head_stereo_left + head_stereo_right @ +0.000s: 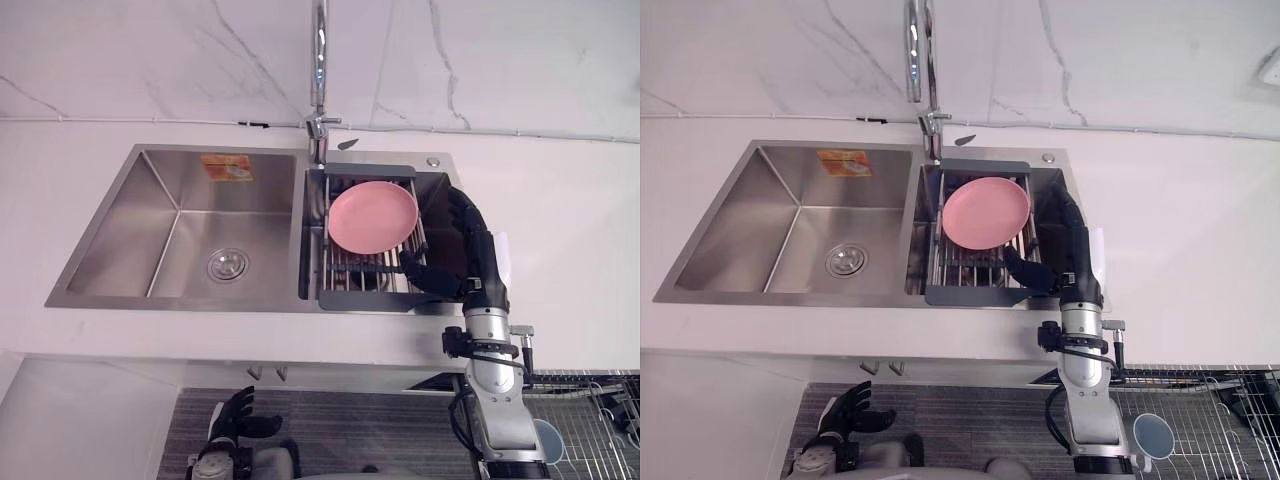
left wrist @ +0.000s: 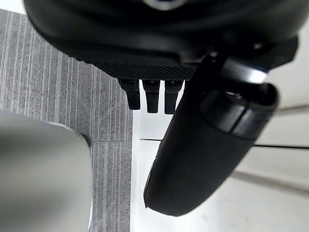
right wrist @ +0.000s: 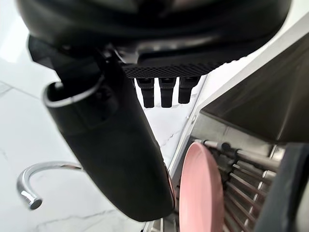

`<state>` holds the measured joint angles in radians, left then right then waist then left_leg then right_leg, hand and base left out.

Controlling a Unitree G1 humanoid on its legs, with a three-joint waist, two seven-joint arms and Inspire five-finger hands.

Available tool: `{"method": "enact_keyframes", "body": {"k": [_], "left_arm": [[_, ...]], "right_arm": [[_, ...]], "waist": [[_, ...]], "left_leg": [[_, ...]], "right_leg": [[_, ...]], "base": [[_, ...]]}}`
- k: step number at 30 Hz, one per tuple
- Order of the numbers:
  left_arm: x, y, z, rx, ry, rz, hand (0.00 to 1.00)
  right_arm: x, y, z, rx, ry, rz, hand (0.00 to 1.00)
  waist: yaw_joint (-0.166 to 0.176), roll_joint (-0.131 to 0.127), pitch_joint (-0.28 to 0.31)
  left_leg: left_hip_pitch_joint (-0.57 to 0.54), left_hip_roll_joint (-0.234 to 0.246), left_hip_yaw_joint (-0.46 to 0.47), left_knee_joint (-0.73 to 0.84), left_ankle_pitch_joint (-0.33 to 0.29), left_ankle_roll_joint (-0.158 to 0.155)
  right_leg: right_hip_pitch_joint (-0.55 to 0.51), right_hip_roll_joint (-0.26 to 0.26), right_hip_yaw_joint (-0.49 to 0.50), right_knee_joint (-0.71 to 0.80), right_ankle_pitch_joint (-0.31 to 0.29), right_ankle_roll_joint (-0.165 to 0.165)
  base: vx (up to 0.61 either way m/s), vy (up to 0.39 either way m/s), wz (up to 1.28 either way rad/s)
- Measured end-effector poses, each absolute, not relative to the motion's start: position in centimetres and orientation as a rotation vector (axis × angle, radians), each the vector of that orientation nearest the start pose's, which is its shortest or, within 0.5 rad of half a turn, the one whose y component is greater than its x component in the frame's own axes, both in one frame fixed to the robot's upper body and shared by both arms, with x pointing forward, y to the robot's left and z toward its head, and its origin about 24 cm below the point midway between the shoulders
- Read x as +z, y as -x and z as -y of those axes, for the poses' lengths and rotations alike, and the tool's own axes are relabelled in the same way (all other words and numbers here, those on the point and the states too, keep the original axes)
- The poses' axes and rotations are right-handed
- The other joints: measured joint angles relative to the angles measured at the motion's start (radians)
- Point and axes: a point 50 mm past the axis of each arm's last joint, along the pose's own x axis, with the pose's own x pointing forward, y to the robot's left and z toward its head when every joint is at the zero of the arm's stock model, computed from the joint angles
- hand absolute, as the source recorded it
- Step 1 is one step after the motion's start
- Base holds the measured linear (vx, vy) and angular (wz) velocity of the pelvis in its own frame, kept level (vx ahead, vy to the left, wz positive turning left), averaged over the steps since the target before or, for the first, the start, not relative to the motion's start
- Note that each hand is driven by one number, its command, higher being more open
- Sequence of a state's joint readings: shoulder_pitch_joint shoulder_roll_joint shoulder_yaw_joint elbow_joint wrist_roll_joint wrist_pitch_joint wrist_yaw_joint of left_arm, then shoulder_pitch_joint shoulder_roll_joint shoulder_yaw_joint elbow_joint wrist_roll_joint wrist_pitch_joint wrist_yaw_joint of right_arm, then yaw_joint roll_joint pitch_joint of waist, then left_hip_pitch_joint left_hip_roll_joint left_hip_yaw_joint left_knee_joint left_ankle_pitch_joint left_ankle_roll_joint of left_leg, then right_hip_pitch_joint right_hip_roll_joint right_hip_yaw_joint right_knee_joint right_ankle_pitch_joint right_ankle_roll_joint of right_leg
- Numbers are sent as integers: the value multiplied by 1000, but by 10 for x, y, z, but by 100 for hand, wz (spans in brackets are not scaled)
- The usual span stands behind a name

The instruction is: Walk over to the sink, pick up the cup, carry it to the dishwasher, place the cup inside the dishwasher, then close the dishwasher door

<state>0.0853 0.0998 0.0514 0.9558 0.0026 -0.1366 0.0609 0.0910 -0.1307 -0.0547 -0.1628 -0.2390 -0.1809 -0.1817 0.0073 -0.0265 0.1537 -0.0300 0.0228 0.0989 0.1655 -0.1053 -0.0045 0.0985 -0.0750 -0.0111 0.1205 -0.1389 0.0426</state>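
1. White worktop (image 1: 570, 220), steel sink (image 1: 160, 200); a pink plate (image 1: 372, 217) lies in its right basin.
2. Our right hand (image 1: 478, 250) hovers at that basin's right edge, fingers apart, empty; our left hand (image 1: 235, 415) hangs relaxed.
3. A blue cup (image 1: 1153, 435) sits in the dishwasher rack (image 1: 1210, 420), below the worktop's front edge.
4. We judge this the reaching step; next we must find a cup to grasp.
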Motion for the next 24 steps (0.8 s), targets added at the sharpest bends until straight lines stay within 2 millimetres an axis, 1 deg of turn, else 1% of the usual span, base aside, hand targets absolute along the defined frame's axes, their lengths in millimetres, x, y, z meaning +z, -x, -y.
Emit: {"method": "enact_keyframes", "body": {"k": [4,5,11,17,24], "left_arm": [[-146,-122,-198,161,-95,-905,90],[-151,-109,-196,149,-98,-950,90],[-151,-109,-196,149,-97,-951,90],[-152,-109,-195,149,-96,-959,90],[-152,-108,-194,151,-94,-966,90]], "right_arm": [[66,-232,192,-211,364,214,90],[50,-229,194,-199,369,140,90],[50,-228,194,-198,368,138,90],[40,-230,191,-205,361,95,90],[38,-232,189,-229,415,66,90]], "waist": [[-5,-1,-2],[-25,33,-51],[-24,33,-51],[-22,29,-53],[-15,21,-60]], "left_leg": [[30,15,1,-71,39,-16],[40,0,-55,-252,191,-16],[41,0,-55,-252,191,-16],[66,0,-59,-252,191,-16],[76,-1,-68,-253,191,-16]], "right_leg": [[-6,15,6,1,2,2],[-52,21,17,-55,36,5],[-50,21,17,-55,37,5],[-25,20,11,-56,36,6],[-16,15,1,-55,33,10]], "base": [[-6,-63,-3],[0,0,0],[0,0,0],[-4,-1,1],[-37,-3,4]]}}
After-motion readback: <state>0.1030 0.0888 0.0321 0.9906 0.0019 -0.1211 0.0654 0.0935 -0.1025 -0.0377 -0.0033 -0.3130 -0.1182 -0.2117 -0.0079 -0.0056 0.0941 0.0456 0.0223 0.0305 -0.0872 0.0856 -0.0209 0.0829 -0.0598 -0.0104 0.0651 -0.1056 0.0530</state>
